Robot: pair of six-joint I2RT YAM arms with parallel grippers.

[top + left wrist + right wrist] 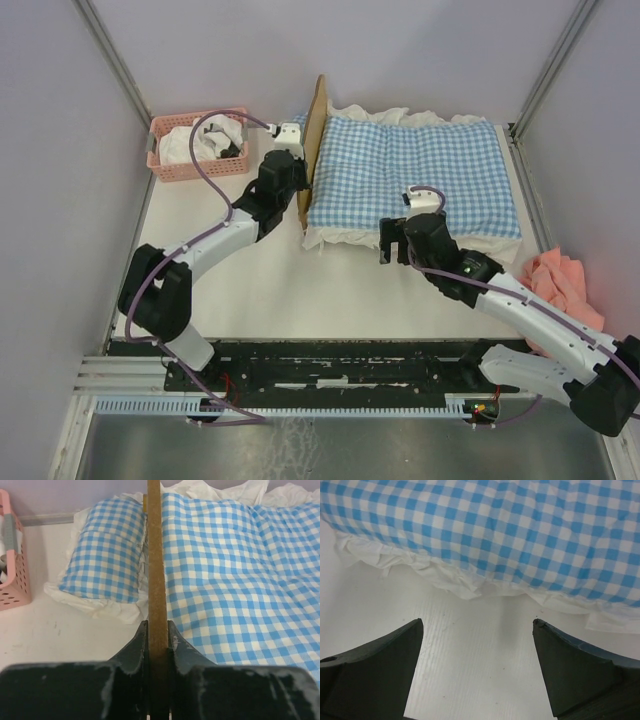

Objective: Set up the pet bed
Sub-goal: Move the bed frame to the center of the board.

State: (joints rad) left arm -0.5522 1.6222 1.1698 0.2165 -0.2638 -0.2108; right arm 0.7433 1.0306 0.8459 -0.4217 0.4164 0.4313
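Of the pet bed only the light-wood headboard (314, 140) shows, standing on edge at the left end of the blue-white gingham bedding (415, 170); rails and base are hidden under the bedding. My left gripper (302, 192) is shut on the headboard's near edge; in the left wrist view the board (156, 565) runs up between the jaws of the gripper (158, 626). My right gripper (393, 246) is open and empty at the bedding's front ruffle (470, 582), its fingertips (415, 630) well above the bare table.
A small gingham pillow (107, 555) lies left of the headboard, outside the bed. A pink plastic basket (170, 165) with white and dark cloth stands at the back left. A pink cloth (560, 280) lies at the right edge. Grey walls surround the table.
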